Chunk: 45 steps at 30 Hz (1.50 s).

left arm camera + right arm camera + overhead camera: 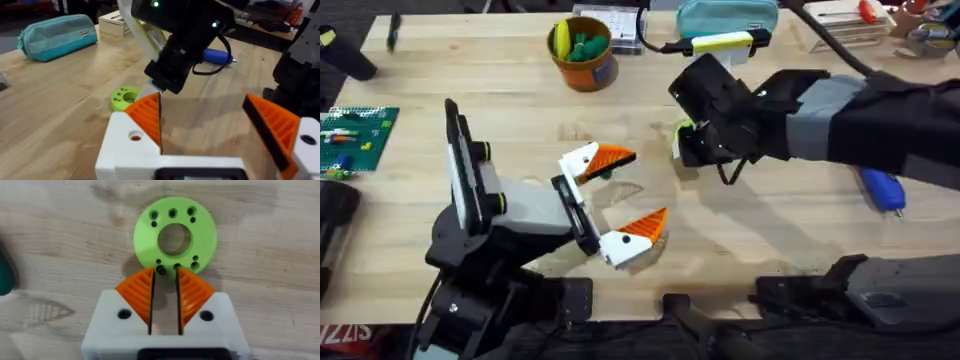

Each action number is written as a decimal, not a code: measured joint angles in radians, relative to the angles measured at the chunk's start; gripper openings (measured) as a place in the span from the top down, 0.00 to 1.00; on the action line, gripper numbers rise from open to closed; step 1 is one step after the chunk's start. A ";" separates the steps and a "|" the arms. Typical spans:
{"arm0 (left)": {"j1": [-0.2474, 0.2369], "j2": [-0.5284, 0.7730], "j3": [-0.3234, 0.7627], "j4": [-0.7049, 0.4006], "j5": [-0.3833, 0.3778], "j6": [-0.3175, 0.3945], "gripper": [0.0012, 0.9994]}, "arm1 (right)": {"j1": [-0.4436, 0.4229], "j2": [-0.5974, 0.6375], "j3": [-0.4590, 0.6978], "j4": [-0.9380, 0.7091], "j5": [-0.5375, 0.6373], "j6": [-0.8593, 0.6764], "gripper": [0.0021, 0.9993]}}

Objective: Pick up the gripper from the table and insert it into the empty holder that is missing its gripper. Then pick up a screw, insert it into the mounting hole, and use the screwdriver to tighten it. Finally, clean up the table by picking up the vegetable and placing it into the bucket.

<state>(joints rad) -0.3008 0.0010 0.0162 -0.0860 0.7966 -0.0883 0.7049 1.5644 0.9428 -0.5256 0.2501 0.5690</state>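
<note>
My right pincer (165, 297) is pinched down to a narrow slit, tips just at the rim of a green ring (175, 232) lying flat on the counter (470, 60). My left pincer (625, 190) gapes wide beside it, gripping nothing. The screwdriver (883, 190) lies off to the right; the bucket (585, 55) stands at the back.

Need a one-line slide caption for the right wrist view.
Right gripper, fingers nearly closed, poised at the rim of a green perforated disc lying flat on the wooden table.
</note>
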 joint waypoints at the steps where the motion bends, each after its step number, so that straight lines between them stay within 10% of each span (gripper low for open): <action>1: 0.000 0.000 0.000 0.000 0.000 0.000 0.01 | 0.000 0.000 0.000 0.000 0.000 0.000 0.74; 34: 0.000 0.000 0.000 0.000 0.000 0.000 0.01 | -0.004 0.000 0.000 0.061 -0.001 0.004 0.63; 45: 0.000 0.000 0.000 0.000 0.000 0.000 0.01 | -0.004 0.017 0.001 0.056 0.003 0.007 0.73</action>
<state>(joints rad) -0.3008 0.0006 0.0162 -0.0860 0.7963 -0.0883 0.7010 1.5814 0.9434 -0.4698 0.2531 0.5762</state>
